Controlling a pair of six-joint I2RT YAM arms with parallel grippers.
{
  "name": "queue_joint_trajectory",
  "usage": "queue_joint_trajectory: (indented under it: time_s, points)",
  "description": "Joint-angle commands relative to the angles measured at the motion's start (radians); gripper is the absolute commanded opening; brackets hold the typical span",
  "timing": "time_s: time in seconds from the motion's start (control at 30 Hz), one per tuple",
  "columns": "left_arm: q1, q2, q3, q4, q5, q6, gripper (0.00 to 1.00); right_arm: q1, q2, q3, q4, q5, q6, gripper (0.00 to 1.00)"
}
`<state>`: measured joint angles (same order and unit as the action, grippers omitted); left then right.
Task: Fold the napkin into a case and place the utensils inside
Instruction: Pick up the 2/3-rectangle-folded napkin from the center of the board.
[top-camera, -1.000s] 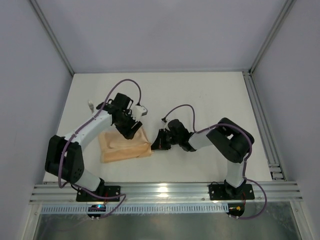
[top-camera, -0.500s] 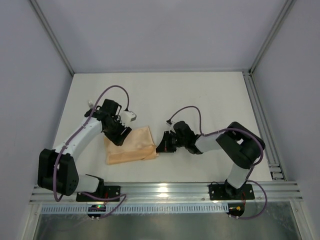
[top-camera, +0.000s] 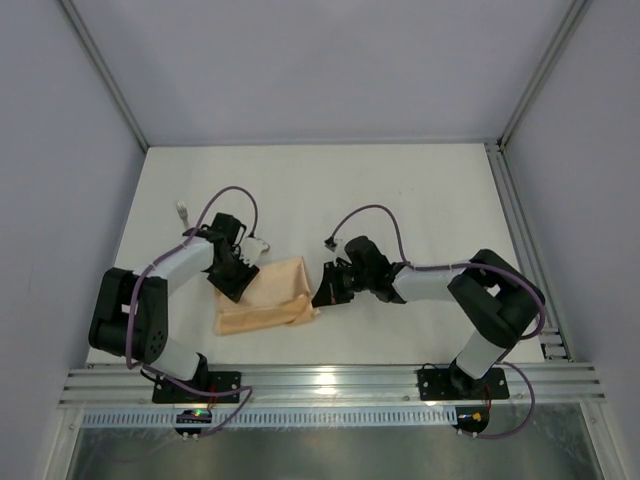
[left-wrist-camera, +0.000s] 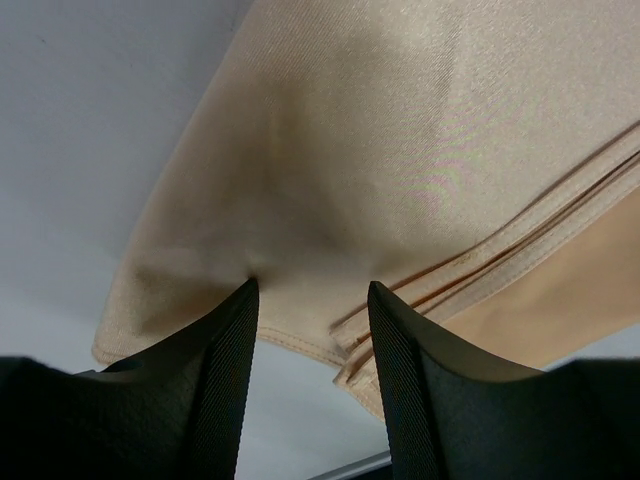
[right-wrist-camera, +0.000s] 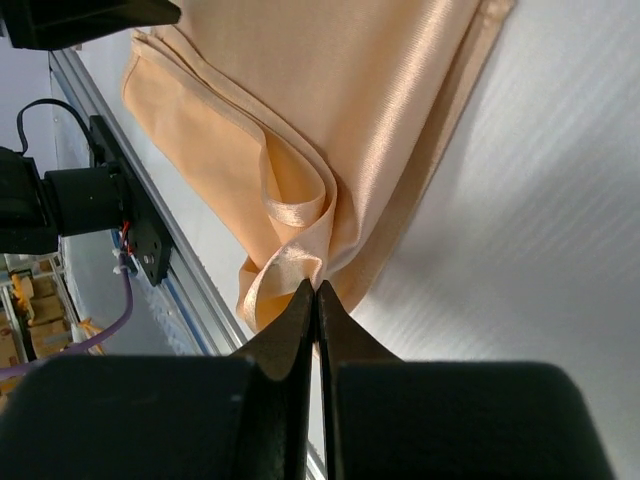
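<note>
**Folds may slide apart**

The napkin (top-camera: 265, 297) lies folded on the surface (top-camera: 420, 200) between the arms. The right claw (right-wrist-camera: 318, 285) is pinched tight on its right corner. The left claw (left-wrist-camera: 312, 290), half open, only presses the far end. A tug from the right could drag the layers askew.

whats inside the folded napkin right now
Only stacked cloth layers show at the napkin edges, with a loose fold pinched by the right gripper. No utensil sticks out. The inside is covered by the top layer, so it cannot be seen.
</note>
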<state>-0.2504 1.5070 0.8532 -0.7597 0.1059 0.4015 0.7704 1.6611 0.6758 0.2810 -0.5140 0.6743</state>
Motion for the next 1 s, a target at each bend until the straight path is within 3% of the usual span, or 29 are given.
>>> queue_joint_trajectory:
  time_s: [0.0,0.13,0.23,0.3,0.53,0.7,0.97]
  points:
    - [0.016,0.006,-0.003,0.077,0.034,-0.018,0.49,0.006,0.032,0.08,-0.013,-0.04,-0.081,0.03]
    - [0.026,-0.025,-0.003,0.074,0.116,0.0,0.49,0.004,0.086,0.1,0.016,-0.052,-0.084,0.05]
    - [0.033,-0.047,0.006,0.054,0.156,0.014,0.5,0.006,0.104,0.087,0.061,-0.044,-0.059,0.17]
    - [0.036,-0.053,0.009,0.039,0.164,0.025,0.49,0.004,0.108,0.079,0.066,-0.026,-0.053,0.35]
    - [0.094,-0.065,0.021,0.022,0.153,0.03,0.5,0.004,0.057,0.079,0.035,0.026,-0.085,0.47]
    - [0.134,-0.074,0.037,0.033,0.049,0.026,0.52,0.006,0.063,0.128,-0.049,0.057,-0.165,0.43]
    - [0.232,-0.083,0.047,0.048,0.003,-0.007,0.52,0.006,0.082,0.125,-0.002,0.017,-0.156,0.17]
